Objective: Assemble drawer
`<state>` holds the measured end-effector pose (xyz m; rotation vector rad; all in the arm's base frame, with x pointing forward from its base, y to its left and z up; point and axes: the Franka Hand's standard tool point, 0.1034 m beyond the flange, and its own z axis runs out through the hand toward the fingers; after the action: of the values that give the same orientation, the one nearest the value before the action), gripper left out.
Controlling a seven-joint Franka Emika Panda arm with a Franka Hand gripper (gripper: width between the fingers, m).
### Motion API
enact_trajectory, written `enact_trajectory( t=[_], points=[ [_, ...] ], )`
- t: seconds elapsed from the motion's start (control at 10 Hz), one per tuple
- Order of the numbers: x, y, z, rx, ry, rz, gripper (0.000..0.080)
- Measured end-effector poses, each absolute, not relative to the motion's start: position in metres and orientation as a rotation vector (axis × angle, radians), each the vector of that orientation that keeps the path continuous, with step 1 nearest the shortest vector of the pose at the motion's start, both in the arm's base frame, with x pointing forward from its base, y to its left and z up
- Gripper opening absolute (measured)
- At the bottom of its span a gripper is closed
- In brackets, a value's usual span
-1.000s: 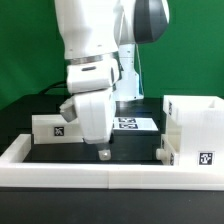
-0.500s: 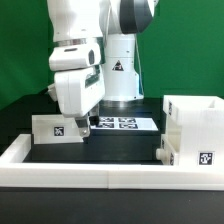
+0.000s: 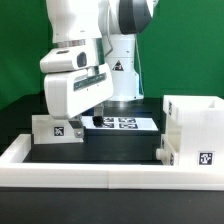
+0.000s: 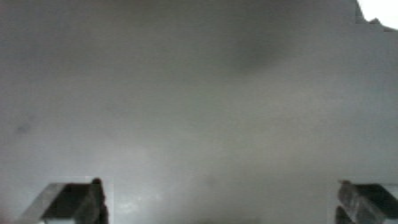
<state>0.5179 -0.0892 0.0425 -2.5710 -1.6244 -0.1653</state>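
Note:
The tall boxy white drawer shell (image 3: pixel 193 125) stands at the exterior view's right, with a tag on its front. One small white tray (image 3: pixel 52 128) with a tag lies at the exterior view's left. A second small tagged part (image 3: pixel 164 152) sits against the shell's left side. My gripper (image 3: pixel 76 122) hangs tilted just above and in front of the left tray, partly hiding it. In the wrist view the gripper (image 4: pixel 221 205) is open, its fingers (image 4: pixel 71 203) far apart, with only a blurred grey surface between them.
The marker board (image 3: pixel 122 123) lies flat behind the gripper at the robot's base. A long low white border rail (image 3: pixel 100 172) runs along the front and the left side of the black table.
The arm has swung toward the exterior view's left, from over the middle of the table to the left tray, and the hand has tilted.

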Motion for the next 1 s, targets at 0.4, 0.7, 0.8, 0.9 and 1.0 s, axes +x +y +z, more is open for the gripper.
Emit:
enact_trajectory(
  t=[0.4,0.7,0.8,0.9,1.0],
  points=[
    [0.511,-0.098,0.044,-2.760,-1.251,-0.170,0.0649],
    [0.484,-0.110,0.051,-2.932,-0.821,-0.188,0.0649],
    [0.475,-0.111,0.053,-2.963,-0.708,-0.187,0.0649],
    [0.467,-0.114,0.057,-2.986,-0.597,-0.179,0.0649],
    [0.464,-0.117,0.061,-3.007,-0.480,-0.180,0.0649]
  ],
)
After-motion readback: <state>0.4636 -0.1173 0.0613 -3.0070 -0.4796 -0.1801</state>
